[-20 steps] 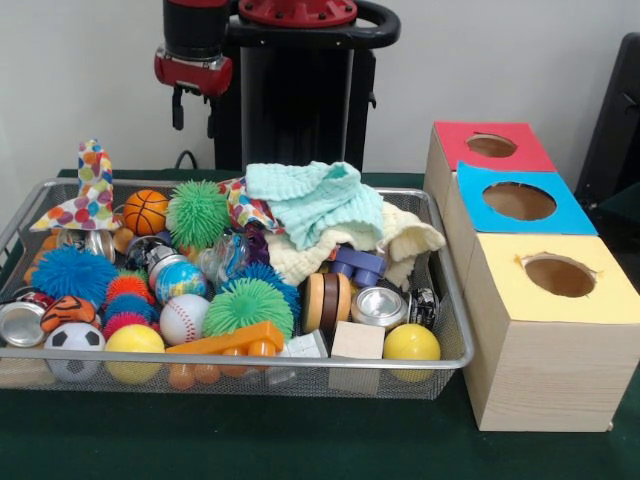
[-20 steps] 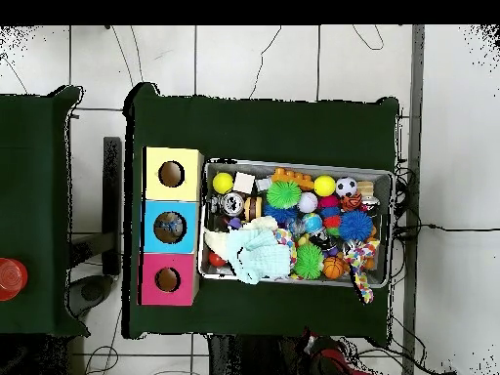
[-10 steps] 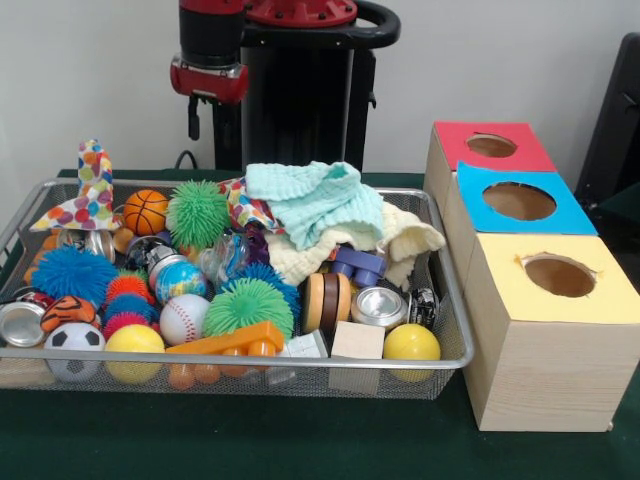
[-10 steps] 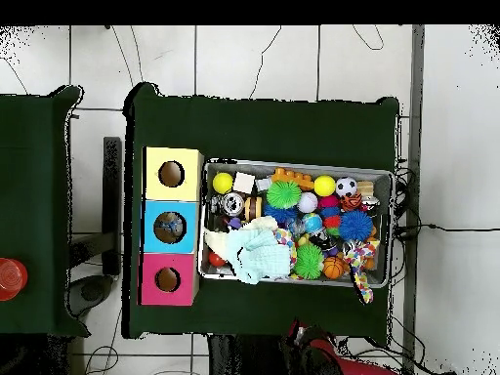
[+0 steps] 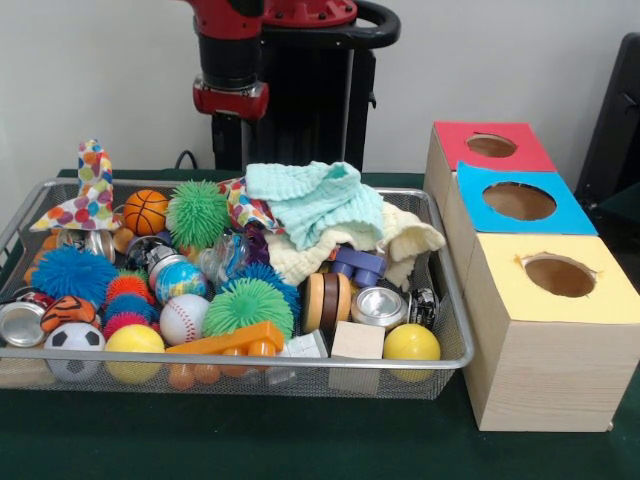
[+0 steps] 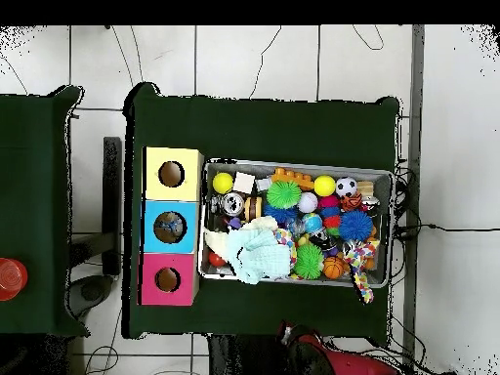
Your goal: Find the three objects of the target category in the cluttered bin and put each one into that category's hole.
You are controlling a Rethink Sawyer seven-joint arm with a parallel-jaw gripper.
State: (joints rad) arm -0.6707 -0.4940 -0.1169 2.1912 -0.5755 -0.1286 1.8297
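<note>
The wire bin [image 5: 452, 300] is packed with toys. Among them are a basketball [image 5: 146, 211], a baseball [image 5: 184, 319], a soccer ball [image 5: 74, 345], two yellow balls [image 5: 134, 342] [image 5: 411, 343], green spiky balls [image 5: 198, 213] [image 5: 247, 305] and a blue spiky ball [image 5: 72, 273]. A mint cloth [image 5: 315, 200] lies on a cream cloth [image 5: 408, 238] at the back. My gripper [image 5: 231, 122] hangs low behind the bin's back edge, against the dark pedestal, touching nothing. The overhead view shows only the red arm [image 6: 298, 342] below the bin [image 6: 297, 163].
Beside the bin stand three wooden boxes with holes on top: red [image 5: 491, 146], blue [image 5: 519, 201] and yellow [image 5: 560, 276]. A spotted cloth [image 5: 90, 190] hangs over the bin's far left corner. A wooden block [image 5: 357, 341], a tin can [image 5: 380, 306] and an orange toy [image 5: 225, 342] lie near the front rim.
In the front view the arm has swung right along the bin's back edge and dropped a little. Nothing in the bin has moved.
</note>
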